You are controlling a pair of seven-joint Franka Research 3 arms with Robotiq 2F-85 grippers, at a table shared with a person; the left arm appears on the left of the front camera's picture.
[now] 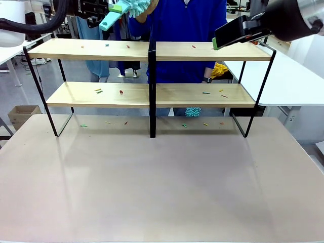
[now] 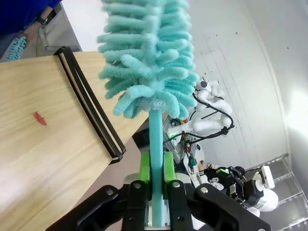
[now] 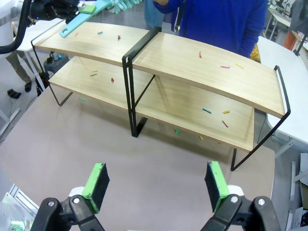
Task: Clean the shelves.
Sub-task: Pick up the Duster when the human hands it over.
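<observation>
The shelves (image 1: 101,49) stand across the far half of the table, two tiers of light-wood boards on a black frame, with small coloured scraps (image 1: 98,91) strewn on them. Above the upper left board, my left gripper (image 1: 115,9) is shut on the handle of a teal fluffy duster (image 2: 149,57). Its green pads (image 2: 145,166) clamp the handle, and the head points up and away from the board (image 2: 48,144). My right gripper (image 3: 155,186) hangs open over the tabletop in front of the shelves, with nothing between its pads (image 3: 96,183).
A person in blue (image 1: 187,30) stands behind the shelves, one hand close to the duster head. A second teal fluffy piece (image 1: 193,111) shows low behind the lower board. More scraps (image 1: 184,125) lie on the brown tabletop (image 1: 162,182) under the rack. White tables flank the scene.
</observation>
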